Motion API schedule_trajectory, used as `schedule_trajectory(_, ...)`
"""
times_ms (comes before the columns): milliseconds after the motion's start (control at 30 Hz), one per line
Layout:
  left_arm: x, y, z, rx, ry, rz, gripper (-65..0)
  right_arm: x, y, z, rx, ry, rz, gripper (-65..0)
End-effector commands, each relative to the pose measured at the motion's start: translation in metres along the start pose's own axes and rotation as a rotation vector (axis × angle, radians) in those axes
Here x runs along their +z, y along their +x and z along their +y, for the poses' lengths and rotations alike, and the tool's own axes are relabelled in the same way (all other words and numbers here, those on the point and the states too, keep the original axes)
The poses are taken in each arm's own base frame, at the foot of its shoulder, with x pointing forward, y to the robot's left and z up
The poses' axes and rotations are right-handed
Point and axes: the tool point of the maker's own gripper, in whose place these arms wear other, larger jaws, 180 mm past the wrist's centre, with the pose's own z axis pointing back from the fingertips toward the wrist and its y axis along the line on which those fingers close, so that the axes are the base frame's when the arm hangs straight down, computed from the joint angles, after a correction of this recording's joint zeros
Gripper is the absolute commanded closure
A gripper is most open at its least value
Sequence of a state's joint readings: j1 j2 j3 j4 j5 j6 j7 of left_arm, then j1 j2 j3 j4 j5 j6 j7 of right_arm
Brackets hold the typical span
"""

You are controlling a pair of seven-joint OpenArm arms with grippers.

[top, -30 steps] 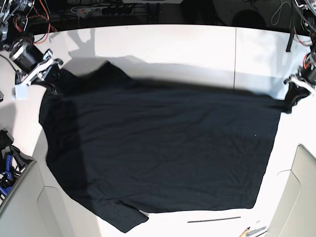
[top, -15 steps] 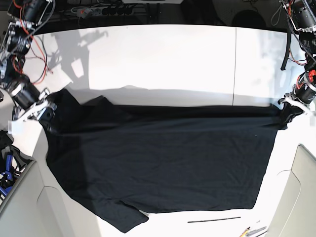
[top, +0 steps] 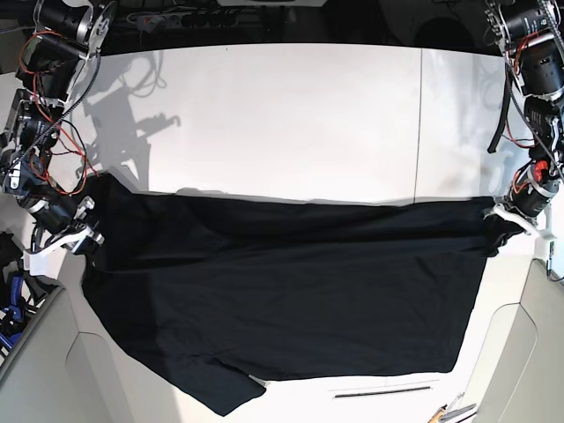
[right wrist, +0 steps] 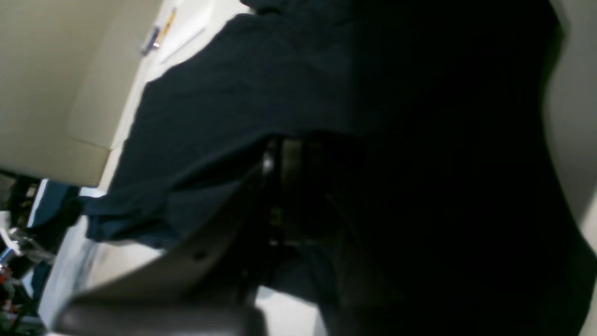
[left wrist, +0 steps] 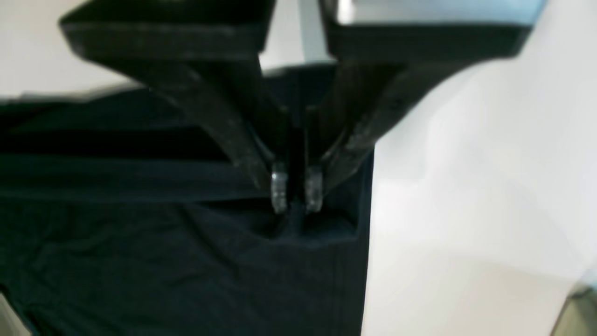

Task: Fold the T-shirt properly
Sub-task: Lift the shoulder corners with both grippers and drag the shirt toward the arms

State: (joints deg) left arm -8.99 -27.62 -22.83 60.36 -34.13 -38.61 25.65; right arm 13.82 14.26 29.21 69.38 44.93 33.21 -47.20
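Both grippers' jaws tight on T-shirt edges.

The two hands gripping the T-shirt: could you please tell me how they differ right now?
The left hand pinches the T-shirt at a squared corner by its straight side edge; the right hand grips the opposite end, near a sleeve. In its wrist view the left hand shows its fingertips clearly, while the right hand is mostly buried under draped cloth. Both are shut on the shirt, holding its far edge pulled straight.
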Motion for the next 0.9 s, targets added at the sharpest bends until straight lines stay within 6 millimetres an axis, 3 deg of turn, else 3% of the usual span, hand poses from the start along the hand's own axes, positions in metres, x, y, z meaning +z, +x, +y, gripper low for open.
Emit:
schedule_trajectory(0,0.003,0.027,0.005,-0.015,0.006,-0.067,0.0,0.0,0.022,0.002,0.031,0.004,-0.059,0.0)
schedule_trajectory(67,0.002,0.027,0.003,-0.013,0.003,-0.069,-1.8,-0.005,0.015,0.0,0.041,-0.008,-0.043,0.0)
schedule_trajectory(100,0.002,0.027,0.003,-0.012,0.003,-0.068,-5.8,-0.008,0.011,-0.001,0.045,-0.011,-0.035,0.0)
schedule_trajectory(133,0.001,0.026,0.002,-0.01,0.001,-0.068,-10.0,-0.01,0.008,0.0,0.045,-0.009,-0.024,-4.7)
schedule_trajectory(233,0.001,0.026,0.002,-0.008,0.001,-0.068,-24.2,-0.014,0.003,0.005,0.05,0.003,-0.009,-29.6)
schedule_trajectory(300,0.001,0.027,0.002,-0.001,-0.003,-0.074,-34.2,-0.013,0.005,0.004,0.052,0.002,-0.016,-36.5)
schedule_trajectory(333,0.001,0.028,0.002,0.002,-0.004,-0.075,-36.8,-0.011,0.008,0.003,0.053,-0.002,-0.023,-36.5)
schedule_trajectory(467,0.003,0.021,0.004,0.02,-0.001,-0.032,-37.4,0.004,0.023,-0.006,0.048,-0.032,-0.059,-36.4)
schedule_trajectory(633,0.023,0.031,0.023,0.147,0.005,-0.088,-37.4,0.045,0.045,-0.032,0.037,-0.117,-0.14,-36.4)
schedule_trajectory(767,0.04,0.031,0.034,0.259,-0.005,-0.108,-37.4,0.074,0.037,-0.059,0.016,-0.195,-0.145,-36.4)
schedule_trajectory(867,0.047,0.018,0.039,0.281,0.004,-0.096,-37.4,0.091,0.023,-0.075,-0.003,-0.241,-0.137,-36.4)
